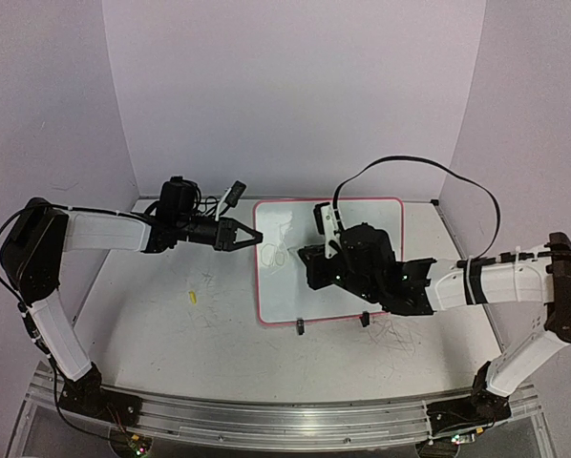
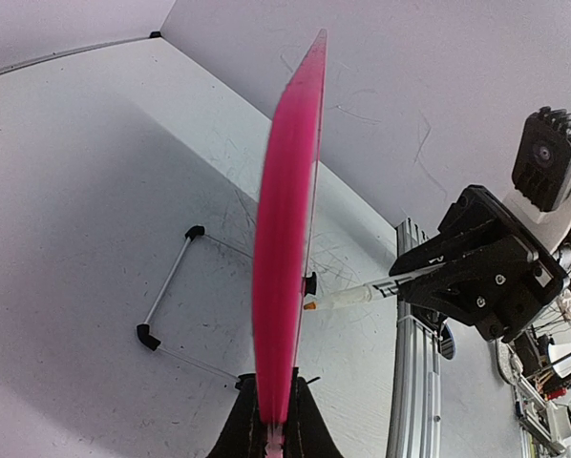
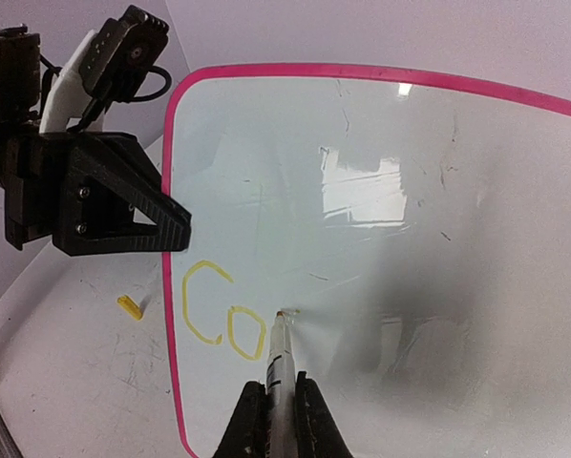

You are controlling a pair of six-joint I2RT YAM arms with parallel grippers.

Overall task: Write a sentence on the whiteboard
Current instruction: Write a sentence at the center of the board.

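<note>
Whiteboard (image 3: 457, 239) rim clenched in my left claw (image 2: 272, 420); right claw (image 3: 274, 410) grips the marker (image 3: 278, 353), tip just ahead, the sentence (image 3: 223, 320) at "Co"; next, I judge, a light stroke downward.

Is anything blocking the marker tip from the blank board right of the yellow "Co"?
Nothing visible does. The white marker tip sits on the glossy white, pink-rimmed whiteboard just right of the yellow letters "Co", and the surface beyond is bare. The left gripper grips the rim left of them.

Glossy, smooth white whiteboard (image 3: 410, 219) with pink plastic-looking rim; matt white, scuffed bench (image 1: 171, 343); matt black plastic left tool (image 1: 257, 239); smooth pale plastic marker (image 3: 278, 358); brushed metal rail (image 1: 285, 420).
</note>
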